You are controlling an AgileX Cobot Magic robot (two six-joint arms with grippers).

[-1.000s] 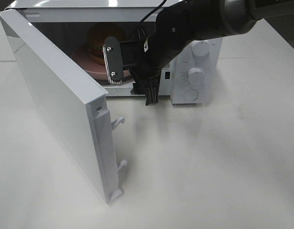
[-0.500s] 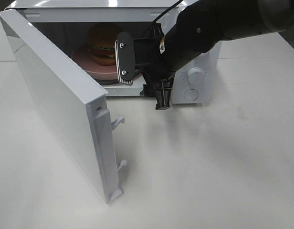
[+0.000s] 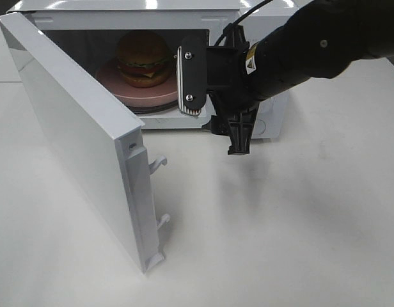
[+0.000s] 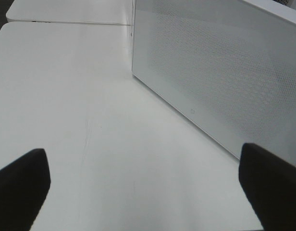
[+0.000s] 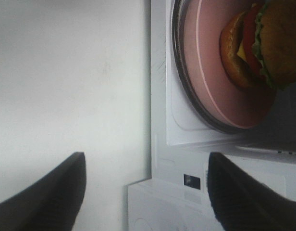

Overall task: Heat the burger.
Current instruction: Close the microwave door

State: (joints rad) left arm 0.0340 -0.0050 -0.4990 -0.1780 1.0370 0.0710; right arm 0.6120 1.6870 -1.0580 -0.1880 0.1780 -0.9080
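The burger [image 3: 143, 59], with an orange-brown bun, lettuce and tomato, sits on a pink plate [image 3: 114, 82] inside the open white microwave [image 3: 120, 18]. The right wrist view shows the burger [image 5: 263, 45] on the plate [image 5: 210, 82] too. My right gripper [image 3: 234, 133] hangs in front of the microwave's right side, fingers pointing down, open and empty [image 5: 145, 192]. My left gripper [image 4: 143, 187] is open and empty over bare table. It faces the outer side of the microwave door [image 4: 220, 72] and is out of the exterior view.
The microwave door [image 3: 75, 134] stands swung wide open toward the front left, with its latch hooks [image 3: 160, 163] sticking out. My right arm [image 3: 299, 48] covers most of the control panel [image 3: 268, 125]. The white table [image 3: 280, 224] lies in front.
My right arm has drawn back to the right, out from the microwave opening. The burger now shows in full, and the plate all but its right edge. The burger, plate and door have not moved.
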